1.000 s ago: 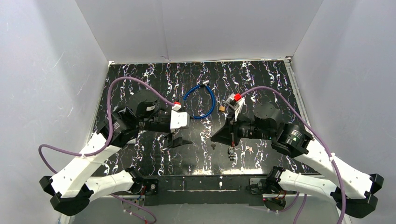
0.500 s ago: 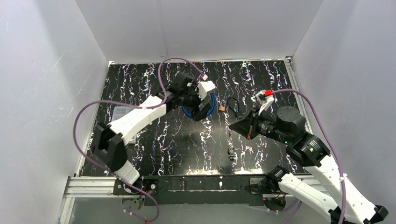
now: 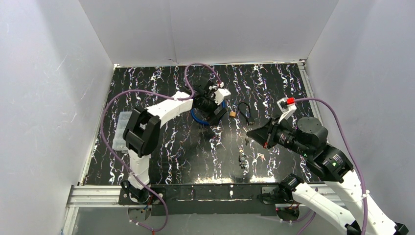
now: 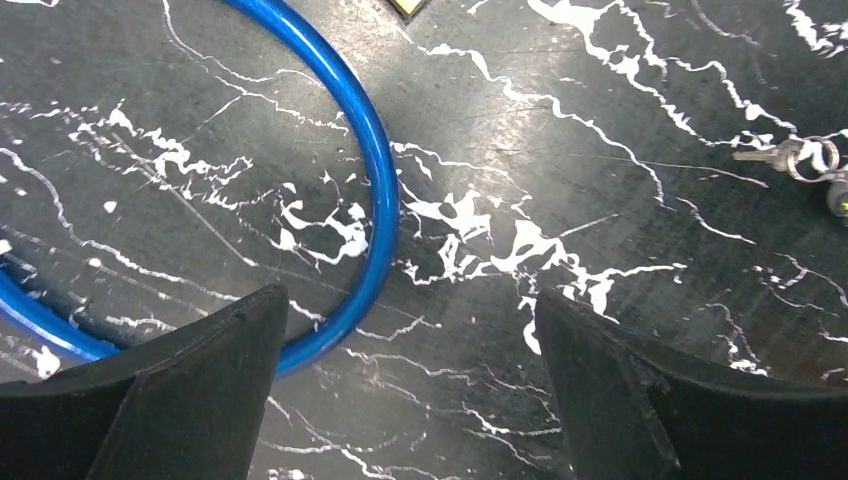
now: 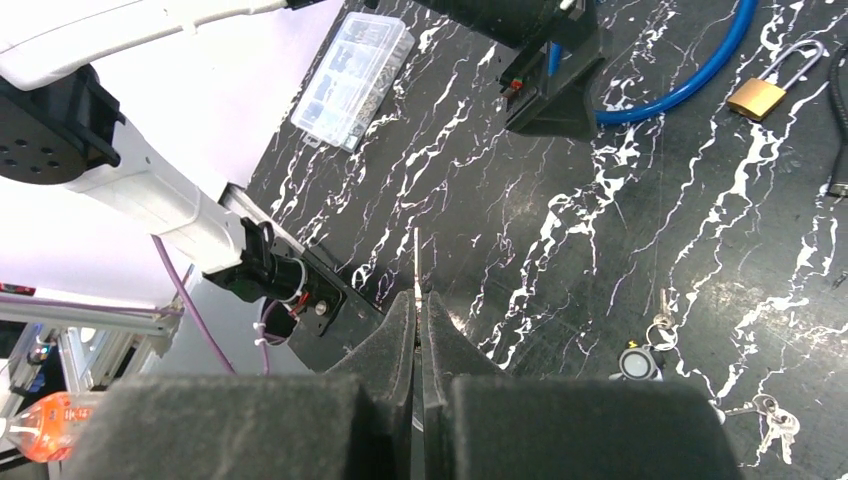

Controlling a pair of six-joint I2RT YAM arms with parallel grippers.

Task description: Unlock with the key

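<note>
Key in hand, lock not yet reached.
Overhead: the left gripper [image 3: 216, 110] hovers mid-frame over the blue cable lock [image 3: 196, 116], with the brass padlock [image 3: 234, 113] just right of it. Left wrist: its fingers are spread wide and hold nothing. Right wrist: the right gripper [image 5: 417, 298] pinches what looks like a thin key [image 5: 416, 258]; the padlock sits upper right, well apart. Inserting and turning remain.

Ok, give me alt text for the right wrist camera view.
The right pincer is shut on a thin metal key pointing out over a black marbled table. Beyond it lie a brass padlock, a blue cable loop, a clear plastic parts box and loose keys.
</note>
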